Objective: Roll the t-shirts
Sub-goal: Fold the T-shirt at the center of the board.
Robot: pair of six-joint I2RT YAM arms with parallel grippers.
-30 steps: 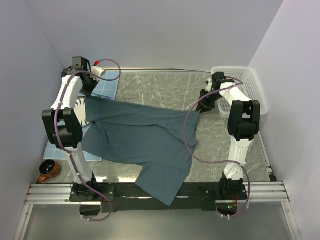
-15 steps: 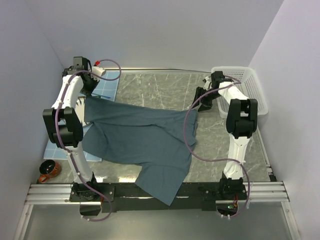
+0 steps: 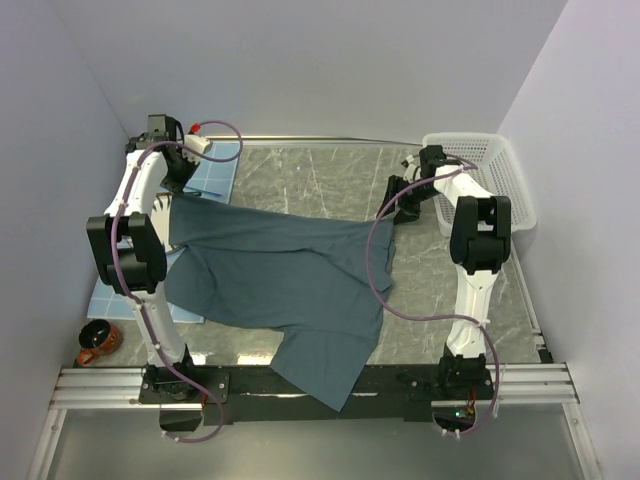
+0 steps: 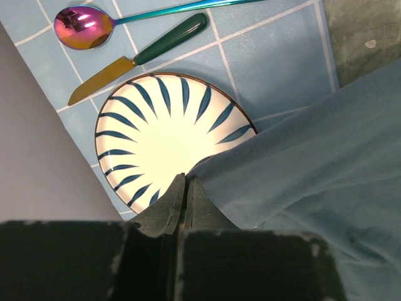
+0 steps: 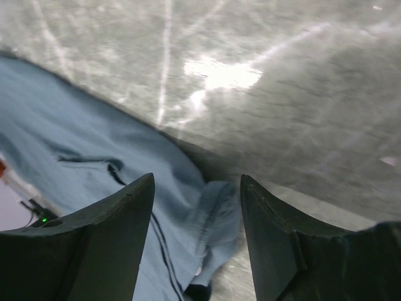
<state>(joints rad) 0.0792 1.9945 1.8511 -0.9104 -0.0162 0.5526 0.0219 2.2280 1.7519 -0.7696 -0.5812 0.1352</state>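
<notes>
Across the middle of the grey marbled table (image 3: 320,170), the t-shirt (image 3: 290,280) is lying spread out but rumpled. Its far-left corner is reaching over the blue gridded placemat (image 4: 276,56) at the table's left edge, and one end is drooping over the near edge.

Left gripper (image 4: 187,191): the jaws are pressing together on a fold of the shirt's edge and holding it just above the striped plate (image 4: 150,125). A green-handled knife (image 4: 144,56) and an iridescent spoon (image 4: 81,26) are lying beyond the plate.

Right gripper (image 5: 195,188): the fingers are standing spread and gripping nothing. They are hovering over the shirt's right corner, where the cloth is bunching into a small ridge beside bare stone. A white slatted basket (image 3: 500,170) is sitting at the far-right corner.

Handling: the cloth is showing as matte, thin and limp, so it is probably light. It is likely to sag between grips, crease readily and slide on the polished top. Hems and corner seams are offering the firmest hold, and two well-separated pinches along one edge should keep that edge straight for rolling.
</notes>
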